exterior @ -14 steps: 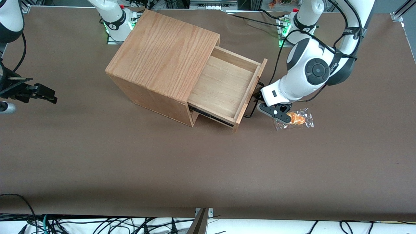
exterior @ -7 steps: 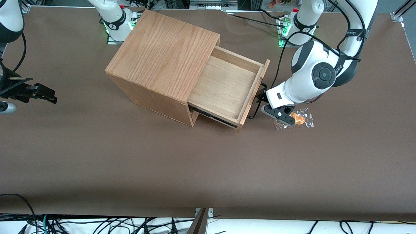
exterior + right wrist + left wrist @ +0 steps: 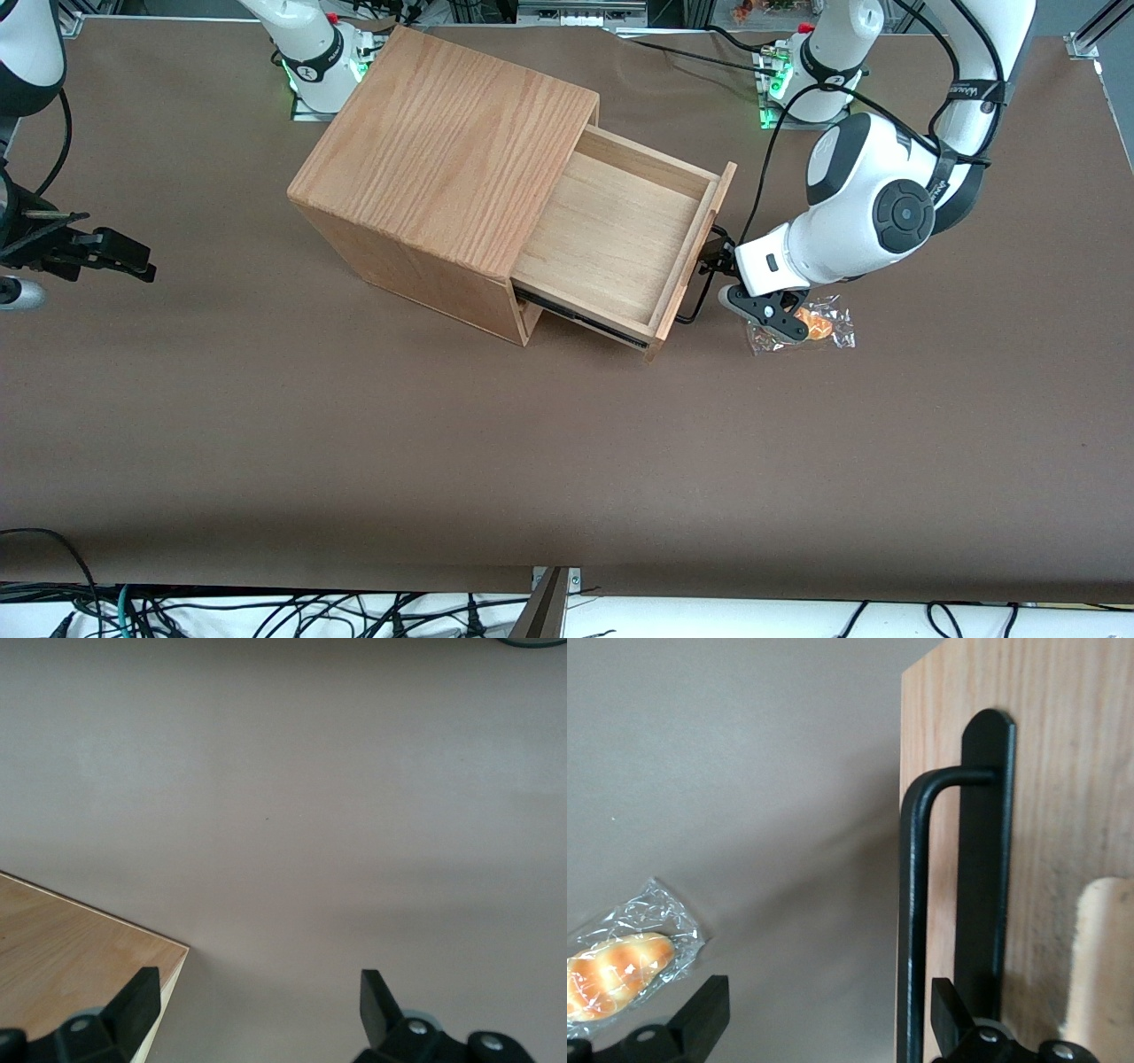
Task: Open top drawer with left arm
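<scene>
Desk (image 3: pixel 354 461): brown surface, carrying all items listed.

Wrapped bread roll (image 3: pixel 811 326): lying in clear plastic on the desk, just beside the tool and nearer the front camera than the arm's elbow; also showing in the wrist view (image 3: pixel 620 961).

Tool (image 3: pixel 728 282): sitting in front of the drawer front, fingers spread wide and released, straddling the black wire handle (image 3: pixel 911 904) without clamping it; one finger (image 3: pixel 700 1014) is sitting on the desk side, the other against the drawer front.

Top drawer (image 3: pixel 620 239): standing pulled well out of the oak box (image 3: pixel 443 142), its pale tray showing bare.

Left arm (image 3: pixel 873 208): reaching down from its base, farther from the camera, toward the handle.
</scene>
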